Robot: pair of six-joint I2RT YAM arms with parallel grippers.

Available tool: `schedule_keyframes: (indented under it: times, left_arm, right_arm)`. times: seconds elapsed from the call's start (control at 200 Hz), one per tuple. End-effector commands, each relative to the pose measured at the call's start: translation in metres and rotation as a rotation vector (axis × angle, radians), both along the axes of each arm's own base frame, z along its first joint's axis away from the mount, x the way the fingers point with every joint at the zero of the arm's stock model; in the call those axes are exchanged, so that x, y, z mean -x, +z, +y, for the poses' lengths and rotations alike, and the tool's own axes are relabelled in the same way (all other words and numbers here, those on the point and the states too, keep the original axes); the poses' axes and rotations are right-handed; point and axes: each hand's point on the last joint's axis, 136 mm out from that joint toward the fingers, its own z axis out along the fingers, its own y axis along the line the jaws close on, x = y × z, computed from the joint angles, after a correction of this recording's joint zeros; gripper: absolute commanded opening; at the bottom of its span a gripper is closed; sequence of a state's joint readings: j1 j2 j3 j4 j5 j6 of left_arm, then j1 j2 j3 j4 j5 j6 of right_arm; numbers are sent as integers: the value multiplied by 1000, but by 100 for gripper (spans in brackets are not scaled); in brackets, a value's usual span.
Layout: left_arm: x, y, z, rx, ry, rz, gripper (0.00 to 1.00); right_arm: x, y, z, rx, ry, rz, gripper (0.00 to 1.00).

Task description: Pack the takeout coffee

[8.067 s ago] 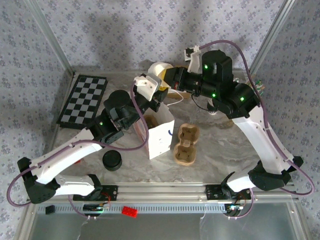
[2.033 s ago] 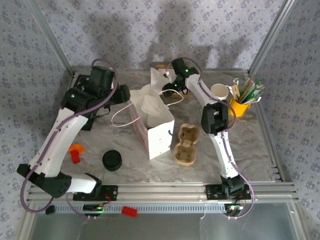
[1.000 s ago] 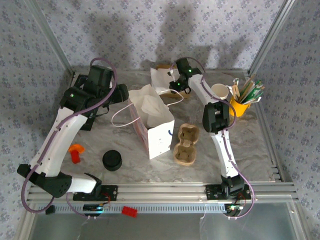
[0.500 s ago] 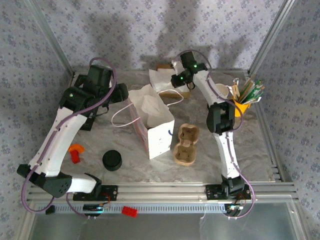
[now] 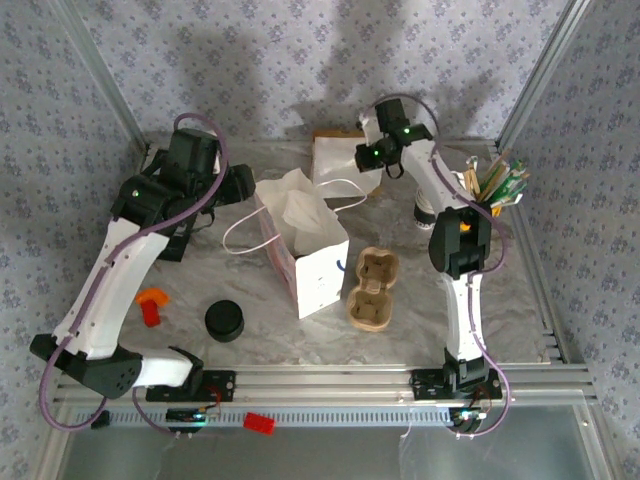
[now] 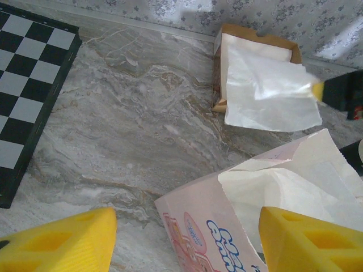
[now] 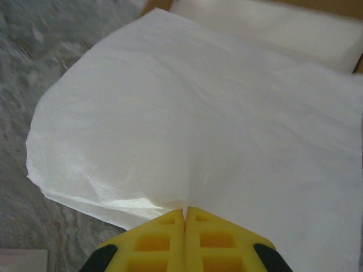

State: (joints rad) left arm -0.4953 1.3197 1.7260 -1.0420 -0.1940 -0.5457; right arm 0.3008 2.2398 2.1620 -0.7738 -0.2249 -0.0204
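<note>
The takeout coffee is partly hidden. A white paper bag (image 5: 318,262) (image 6: 211,228) stands open at mid-table with white tissue (image 5: 298,207) showing in its mouth. My right gripper (image 5: 360,157) (image 7: 185,212) reaches to the back of the table, shut on the edge of a white napkin (image 5: 335,162) (image 7: 193,113) (image 6: 266,90) (image 5: 372,184) that hangs above a brown napkin box (image 6: 255,35). My left gripper (image 5: 238,186) (image 6: 187,222) hovers open just left of the bag's mouth, its yellow fingers (image 6: 57,246) on either side of the bag's upper edge, not touching it.
A cardboard cup carrier (image 5: 372,288) lies right of the bag. A squat stack of black lids (image 5: 225,320) and an orange piece (image 5: 150,304) sit front left. A checkerboard (image 6: 28,85) is at the left. A yellow holder of utensils (image 5: 492,200) stands at the right.
The right gripper closed on the napkin and has drawn it up from the box, its wrist swinging rightward. The left arm has moved left and down.
</note>
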Motion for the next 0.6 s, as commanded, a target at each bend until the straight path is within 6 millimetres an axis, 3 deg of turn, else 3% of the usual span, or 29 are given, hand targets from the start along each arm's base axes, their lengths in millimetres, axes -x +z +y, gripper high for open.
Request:
schedule_keyframes:
  times: [0.0, 0.035, 0.2, 0.375, 0.595]
  left_arm:
    - [0, 13, -1, 25, -15, -49, 67]
    - [0, 12, -1, 27, -16, -47, 67]
    - [0, 12, -2, 23, -20, -44, 67]
    - [1, 13, 1, 21, -13, -51, 67]
    - [2, 13, 3, 13, -8, -52, 67]
  right_arm:
    - [16, -18, 9, 40, -9, 38, 0]
    - [15, -23, 7, 54, -21, 39, 0]
    - [11, -29, -7, 135, -29, 24, 34]
    - [21, -30, -3, 219, 88, -21, 62]
    - [25, -48, 7, 350, 239, -62, 84]
